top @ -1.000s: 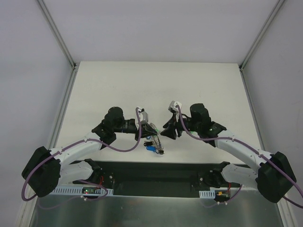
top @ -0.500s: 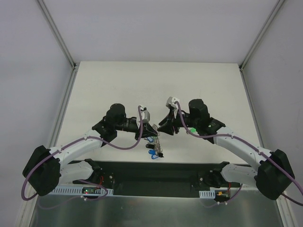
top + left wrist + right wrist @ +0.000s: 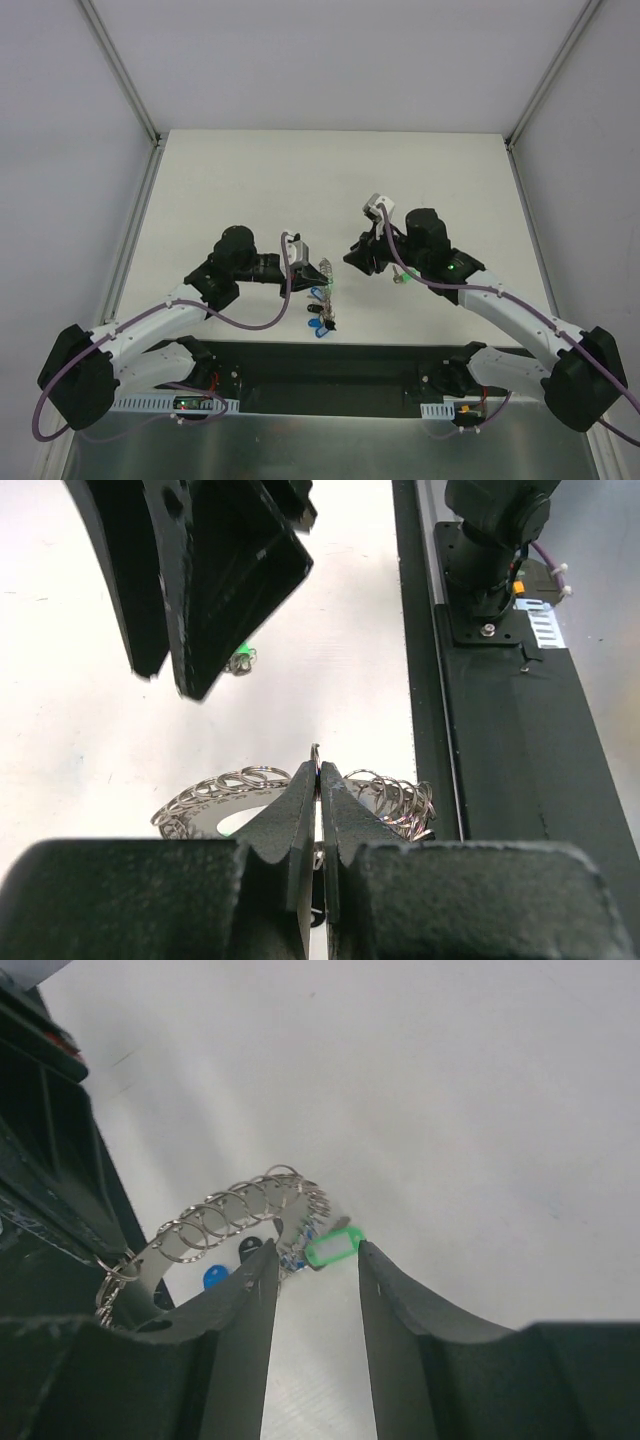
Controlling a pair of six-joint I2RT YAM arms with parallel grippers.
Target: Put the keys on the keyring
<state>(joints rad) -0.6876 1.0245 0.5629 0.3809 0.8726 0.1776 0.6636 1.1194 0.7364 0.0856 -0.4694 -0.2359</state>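
My left gripper (image 3: 318, 772) is shut on the rim of the keyring (image 3: 215, 792), a flat grey ring fringed with small wire loops, and holds it on edge above the table (image 3: 322, 272). Blue-headed keys (image 3: 318, 322) hang below it; a blue key (image 3: 213, 1278) and a black one (image 3: 250, 1252) show behind it. My right gripper (image 3: 316, 1245) stands open a short way right of the ring (image 3: 353, 262), nothing between its fingers. A green-headed key (image 3: 335, 1245) shows just past its fingertips by the ring's edge. Whether it hangs from the ring I cannot tell. A green key (image 3: 240, 661) lies on the table.
The black base strip (image 3: 320, 365) with both arm mounts runs along the near edge, close in front of the keyring (image 3: 500, 730). The white table (image 3: 330, 180) extends far back to the enclosure's posts and grey walls.
My right gripper has drawn back and up from the keyring and its jaws have narrowed a little. My left gripper has barely moved, still holding the ring.
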